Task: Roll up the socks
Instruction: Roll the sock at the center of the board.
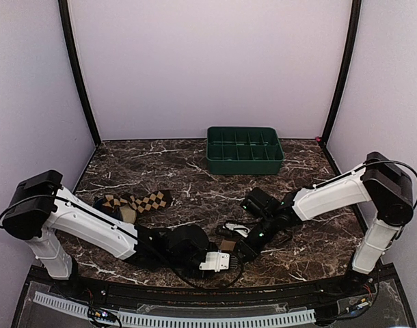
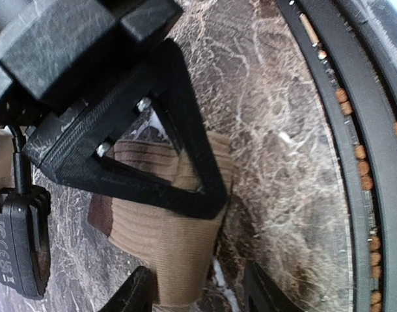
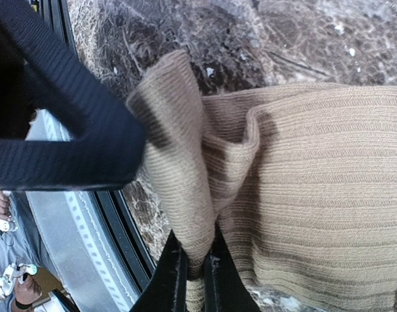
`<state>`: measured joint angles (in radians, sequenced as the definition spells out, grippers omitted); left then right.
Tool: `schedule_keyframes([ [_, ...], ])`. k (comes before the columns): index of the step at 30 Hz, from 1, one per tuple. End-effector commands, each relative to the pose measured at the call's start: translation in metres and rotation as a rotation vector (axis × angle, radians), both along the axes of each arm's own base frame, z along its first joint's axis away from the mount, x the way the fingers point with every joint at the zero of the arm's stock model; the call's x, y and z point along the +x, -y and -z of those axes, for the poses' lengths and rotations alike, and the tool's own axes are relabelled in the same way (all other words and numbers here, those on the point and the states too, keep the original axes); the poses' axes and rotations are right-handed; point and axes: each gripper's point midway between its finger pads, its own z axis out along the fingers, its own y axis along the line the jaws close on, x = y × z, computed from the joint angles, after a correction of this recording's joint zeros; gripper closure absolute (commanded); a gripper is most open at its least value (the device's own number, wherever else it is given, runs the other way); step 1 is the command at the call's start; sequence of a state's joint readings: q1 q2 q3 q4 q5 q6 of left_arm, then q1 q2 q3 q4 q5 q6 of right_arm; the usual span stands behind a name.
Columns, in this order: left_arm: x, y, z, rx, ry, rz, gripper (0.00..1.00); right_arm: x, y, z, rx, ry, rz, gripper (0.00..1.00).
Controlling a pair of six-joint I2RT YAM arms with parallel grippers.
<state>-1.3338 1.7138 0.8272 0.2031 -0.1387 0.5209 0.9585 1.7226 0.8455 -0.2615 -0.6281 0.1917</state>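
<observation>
On the top view's dial, with the near edge at 6 o'clock, both claws meet at about 6 o'clock, close to the front of the dark marbled table (image 1: pixel 195 171). The tan sock (image 1: pixel 227 244) lies flat on the table there, between the two wrists. The right gripper (image 3: pixel 195 276) is clenched on it. In its own wrist view the two slim fingertips are pressed together at 6 o'clock, pinching a raised fold of the ribbed fabric. The rest of the sock spreads flat toward 3 o'clock. The left gripper (image 2: pixel 197 273) is released. In its wrist view its two dark fingertips (image 2: pixel 138 291) stand apart at the bottom of the frame. The narrow end of the tan sock lies between them, close to the 7 o'clock tip and clear of the 5 o'clock one. Just beyond, a black triangular finger (image 2: pixel 185 149) of the right gripper rests on the sock. Farther out, at about 9 o'clock on the table, the checked socks (image 1: pixel 143 202) lie in a loose heap. The left arm crosses their near side, and they are well apart from the tan sock. Farthest of all, at 12 o'clock near the back wall, sits the green tray (image 1: pixel 244 164), its inside split into small compartments.
</observation>
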Motion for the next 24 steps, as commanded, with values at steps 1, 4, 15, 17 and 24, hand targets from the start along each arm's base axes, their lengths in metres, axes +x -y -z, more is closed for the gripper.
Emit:
schedule_keyframes([
  [1,0.013,0.003,0.0,0.002,0.112,-0.006,0.49,0.001,-0.003,-0.003,0.019,-0.025,-0.012,1.0],
  [4,0.015,0.007,0.003,0.009,0.134,0.004,0.49,-0.001,-0.003,-0.003,0.023,-0.034,-0.016,1.0],
  [15,0.012,0.009,0.018,0.059,0.134,0.055,0.53,-0.001,-0.001,-0.003,0.036,-0.063,-0.016,1.0],
  [17,0.012,0.01,0.019,0.061,0.135,0.055,0.55,-0.002,-0.001,-0.002,0.034,-0.069,-0.016,1.0],
  [24,0.023,0.008,0.013,0.043,0.194,0.012,0.59,-0.002,0.0,-0.002,0.036,-0.087,-0.018,1.0],
])
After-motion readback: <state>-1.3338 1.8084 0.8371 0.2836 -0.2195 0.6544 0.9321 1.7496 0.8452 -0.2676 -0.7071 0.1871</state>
